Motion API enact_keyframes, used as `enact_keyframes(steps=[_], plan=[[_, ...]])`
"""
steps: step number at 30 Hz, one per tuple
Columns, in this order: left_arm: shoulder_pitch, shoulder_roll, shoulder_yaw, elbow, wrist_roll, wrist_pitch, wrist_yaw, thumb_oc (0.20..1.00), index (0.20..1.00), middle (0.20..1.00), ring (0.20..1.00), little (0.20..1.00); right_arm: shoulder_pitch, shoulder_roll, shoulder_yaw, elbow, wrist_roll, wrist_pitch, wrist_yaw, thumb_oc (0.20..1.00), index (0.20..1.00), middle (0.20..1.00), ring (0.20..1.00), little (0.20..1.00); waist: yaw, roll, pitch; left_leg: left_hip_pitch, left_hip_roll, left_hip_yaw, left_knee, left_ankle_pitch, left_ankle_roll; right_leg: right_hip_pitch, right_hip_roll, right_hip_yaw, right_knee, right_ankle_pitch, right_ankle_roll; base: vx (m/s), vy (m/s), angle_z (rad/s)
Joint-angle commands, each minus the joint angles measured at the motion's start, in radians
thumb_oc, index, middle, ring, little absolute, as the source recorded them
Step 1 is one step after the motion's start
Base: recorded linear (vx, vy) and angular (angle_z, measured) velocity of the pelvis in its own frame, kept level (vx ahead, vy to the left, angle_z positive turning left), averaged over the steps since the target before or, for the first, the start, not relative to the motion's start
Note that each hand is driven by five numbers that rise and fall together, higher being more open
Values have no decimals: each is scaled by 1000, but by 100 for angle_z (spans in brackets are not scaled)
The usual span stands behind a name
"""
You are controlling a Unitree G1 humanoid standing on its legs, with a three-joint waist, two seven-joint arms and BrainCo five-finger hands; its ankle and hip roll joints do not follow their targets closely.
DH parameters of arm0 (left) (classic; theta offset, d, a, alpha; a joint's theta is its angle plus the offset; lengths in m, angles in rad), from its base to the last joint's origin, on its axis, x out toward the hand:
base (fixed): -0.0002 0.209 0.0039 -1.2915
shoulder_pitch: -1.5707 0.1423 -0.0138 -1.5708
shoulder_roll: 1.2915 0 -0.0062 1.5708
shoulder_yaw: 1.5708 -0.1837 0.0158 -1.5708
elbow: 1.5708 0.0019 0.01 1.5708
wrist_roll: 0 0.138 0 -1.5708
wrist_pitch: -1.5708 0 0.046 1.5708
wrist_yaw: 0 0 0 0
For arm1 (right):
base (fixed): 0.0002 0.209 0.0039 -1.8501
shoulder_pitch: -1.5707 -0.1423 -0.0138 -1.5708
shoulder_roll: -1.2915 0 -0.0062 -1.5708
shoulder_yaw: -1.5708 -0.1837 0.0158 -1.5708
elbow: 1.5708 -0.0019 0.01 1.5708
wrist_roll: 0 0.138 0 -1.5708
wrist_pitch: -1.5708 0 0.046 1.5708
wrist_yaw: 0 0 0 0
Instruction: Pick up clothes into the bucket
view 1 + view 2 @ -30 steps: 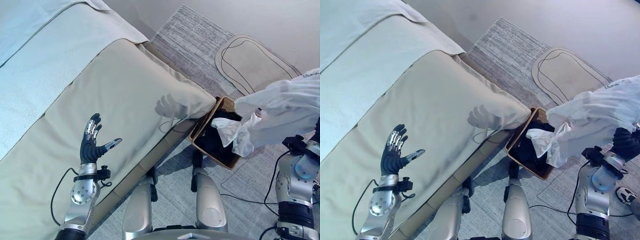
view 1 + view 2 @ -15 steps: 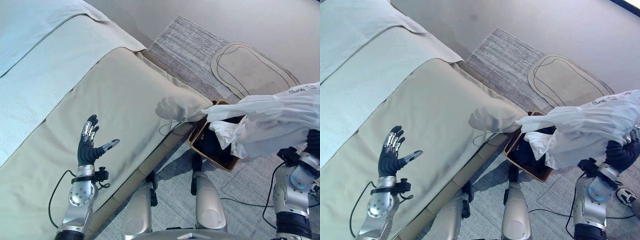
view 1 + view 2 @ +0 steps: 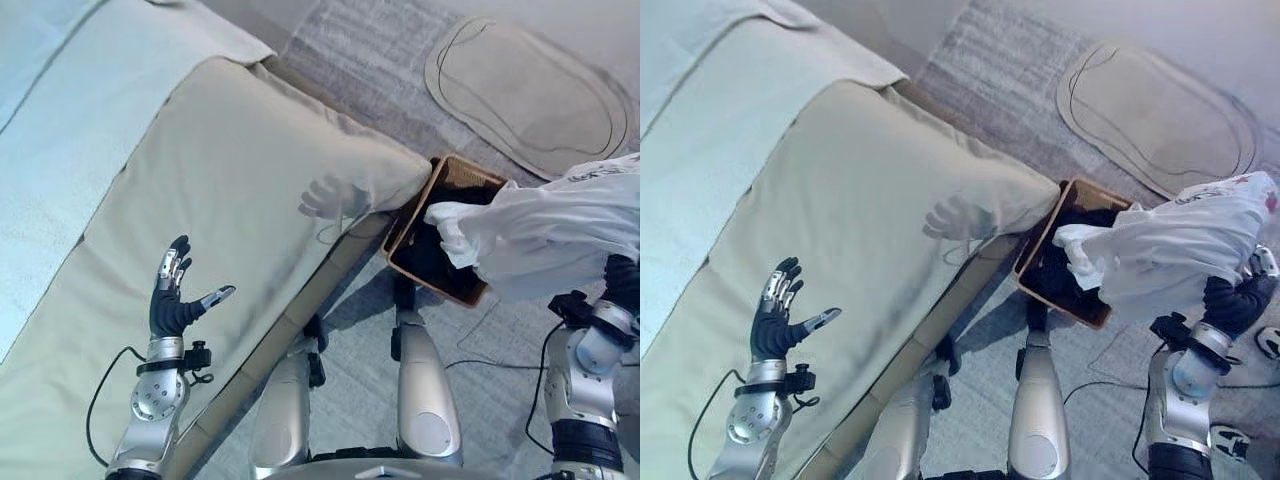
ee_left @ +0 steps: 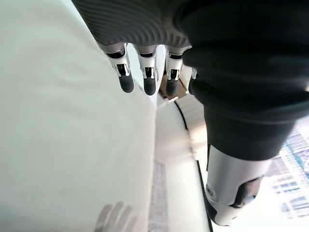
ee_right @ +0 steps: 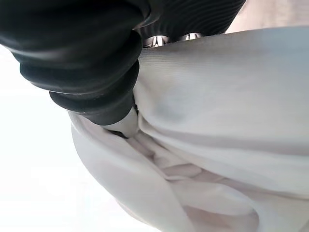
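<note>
A white garment (image 3: 1175,255) is being held clamped in the right robot hand (image 3: 1230,300), with one end hanging over the brown basket (image 3: 1072,205) beside the bed (image 3: 230,180). Dark clothing (image 3: 425,258) is being contained in the basket. The left robot hand (image 3: 172,300) is being held above the bed, fingers spread apart.

We count one white garment (image 3: 1180,255), bunched and held up over one brown bucket (image 3: 447,232). Inside the bucket lies one dark heap of clothing (image 3: 425,255); how many pieces make it up, we cannot tell. We see one bed (image 3: 200,200), one grey rug (image 3: 350,60) and one beige oval mat (image 3: 525,85) on the floor. Two robot hands show: one left hand (image 3: 172,300), one right hand (image 3: 1230,300).
</note>
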Motion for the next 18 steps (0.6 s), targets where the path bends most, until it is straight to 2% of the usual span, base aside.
enact_keyframes(steps=[1, 5, 11, 16, 18], plan=[[23, 52, 45, -54, -23, -66, 19, 1000, 1000, 1000, 1000, 1000, -47, -43, -9, -75, 5, -58, -22, 200, 200, 200, 200, 200, -11, -33, -17, -97, 24, -31, 171, -81, 5, 45, -73, 6, 24, -8, 58, -59, -14, 4], [17, 57, 24, -74, -34, -75, 31, 1000, 1000, 1000, 1000, 1000, -106, -62, 30, 24, -17, -48, -77, 200, 200, 200, 200, 200, 2, -23, -9, -172, 22, -43, 225, -97, 6, -20, -73, 12, 70, -23, 54, -54, -14, 7], [-4, 59, -18, -87, -48, -78, 64, 1000, 1000, 1000, 1000, 1000, -222, -98, 109, 236, 2, -3, -128, 200, 200, 200, 200, 200, 28, -28, 9, -245, 18, -58, 260, -99, 9, -79, -76, 5, 100, -24, 52, -32, -18, 11], [-23, 94, -71, -80, -44, -80, 77, 1000, 1000, 1000, 1000, 1000, -350, -153, 135, 510, 78, 18, -166, 200, 200, 200, 200, 200, 56, -27, 12, -281, 8, -78, 288, -104, 8, -99, -82, -3, 137, -41, 48, 10, -9, 19], [-34, 103, -79, -75, -45, -76, 84, 1000, 1000, 1000, 1000, 1000, -401, -180, 148, 611, 126, 24, -154, 200, 200, 200, 200, 200, 65, -25, 10, -293, 4, -83, 293, -107, 8, -108, -83, -4, 148, -48, 46, 16, -7, 17]])
